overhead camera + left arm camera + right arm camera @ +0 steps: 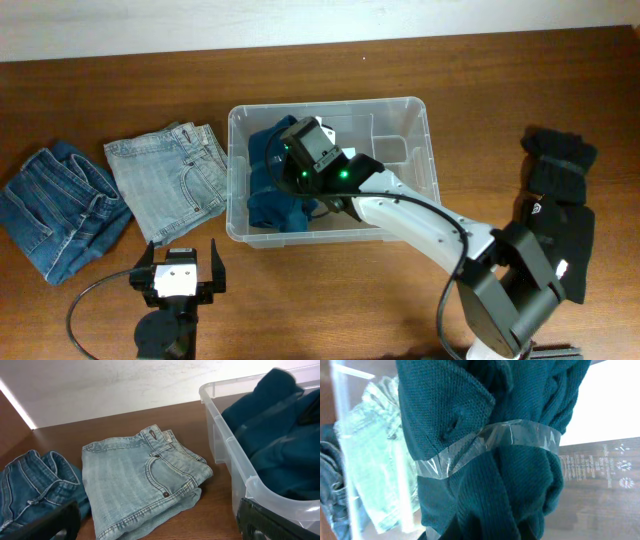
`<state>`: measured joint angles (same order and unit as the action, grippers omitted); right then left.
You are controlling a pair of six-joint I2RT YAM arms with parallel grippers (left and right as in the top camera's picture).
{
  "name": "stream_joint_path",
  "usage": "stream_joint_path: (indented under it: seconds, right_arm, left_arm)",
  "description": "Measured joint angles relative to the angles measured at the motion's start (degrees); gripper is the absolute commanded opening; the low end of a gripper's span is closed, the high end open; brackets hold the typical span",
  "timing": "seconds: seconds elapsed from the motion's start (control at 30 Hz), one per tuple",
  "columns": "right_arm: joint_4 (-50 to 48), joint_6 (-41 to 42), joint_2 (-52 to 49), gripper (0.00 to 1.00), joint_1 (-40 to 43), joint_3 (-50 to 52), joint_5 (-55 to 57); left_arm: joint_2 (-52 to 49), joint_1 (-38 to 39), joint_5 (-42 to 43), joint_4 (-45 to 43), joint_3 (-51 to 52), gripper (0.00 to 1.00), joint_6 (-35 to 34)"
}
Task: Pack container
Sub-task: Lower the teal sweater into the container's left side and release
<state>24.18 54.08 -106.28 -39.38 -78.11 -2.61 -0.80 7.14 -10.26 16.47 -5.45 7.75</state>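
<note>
The clear plastic container [330, 103] stands mid-table. A dark teal knit sweater [265, 205] lies bunched in its left half. My right gripper [288, 172] reaches into the tub from the right and is shut on the sweater. In the right wrist view the sweater [520, 495] fills the frame and hides most of the fingers [485, 532]; a clear band [520, 432] crosses in front of it. My left gripper [180, 275] is open and empty near the front edge, left of the tub. In its own view [160, 532] the tub's wall [220, 410] is at the right.
Folded light-blue jeans [165, 180] lie just left of the tub and show in the left wrist view [140, 480]. Folded dark-blue jeans [60, 205] lie at the far left. A black garment [560, 200] lies at the right, by the right arm's base.
</note>
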Motion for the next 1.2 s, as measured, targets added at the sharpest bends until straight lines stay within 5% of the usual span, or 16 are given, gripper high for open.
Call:
stream_joint_path:
  seconds: [0.37, 0.43, 0.6, 0.7, 0.77, 1.03, 1.2]
  right_arm:
    - [-1.09, -0.02, -3.08, 0.08, 0.00, 0.00, 0.04]
    - [-1.09, -0.04, -3.19, 0.20, 0.00, 0.00, 0.04]
    - [-1.16, -0.07, -3.32, 0.34, -0.02, 0.00, 0.00]
    - [-1.36, -0.17, -3.32, 0.69, -0.02, -0.02, 0.00]
    - [-1.55, -0.28, -3.32, 0.77, -0.02, -0.09, -0.07]
    - [-1.57, -7.63, -3.32, 0.95, -0.04, -0.13, -0.22]
    - [-0.74, -15.41, -3.30, 0.98, 0.70, -0.13, -0.39]
  left_arm:
    - [0.00, 0.00, 0.00, 0.00, 0.00, 1.00, 0.00]
    - [0.00, 0.00, 0.00, 0.00, 0.00, 1.00, 0.00]
    - [0.00, 0.00, 0.00, 0.00, 0.00, 1.00, 0.00]
    - [0.00, 0.00, -0.02, 0.00, 0.00, 1.00, 0.00]
    - [0.00, 0.00, 0.00, 0.00, 0.00, 1.00, 0.00]
    - [0.00, 0.00, 0.00, 0.00, 0.00, 1.00, 0.00]
    - [0.00, 0.00, -0.02, 0.00, 0.00, 1.00, 0.00]
